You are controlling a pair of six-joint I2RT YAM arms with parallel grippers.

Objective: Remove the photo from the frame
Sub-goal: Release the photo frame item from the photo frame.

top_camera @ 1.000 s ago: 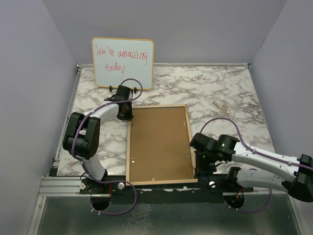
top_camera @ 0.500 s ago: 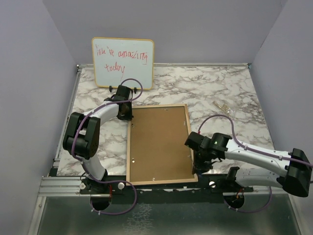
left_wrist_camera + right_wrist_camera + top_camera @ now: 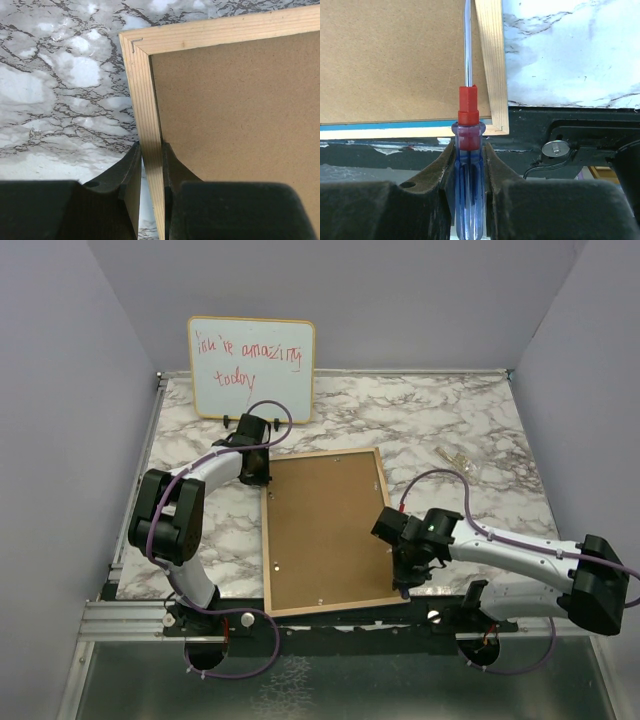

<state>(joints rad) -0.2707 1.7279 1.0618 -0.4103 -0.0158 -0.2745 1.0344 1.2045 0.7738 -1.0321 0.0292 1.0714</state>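
1. The frame lies face down on the desk, near the arm bases. Its pale wood rim and brown board face up.
2. The photo is not visible. I judge it sits under the board, print side down.
3. The left pincer pinches the wood rim on the frame's left side, just beside the far-left corner.
4. The right pincer is pressed around the handle of a screwdriver. The shaft points along the seam between the board and the right rim, close to the near-right corner.
5. Handling, as a judgement:
   - The frame looks stiff and fairly light, so it can slide on the smooth desk when pried. A rim grip is the right anchor.
   - The board is thin and rigid, and it should be levered at its edge, not its middle.
   - The photo is paper, so it is limp and easy to crease or scratch. It should be taken by a border, flat, well away from the screwdriver tip.
6. Small marks along the board's edges may be retaining tabs, but they are too small to tell.
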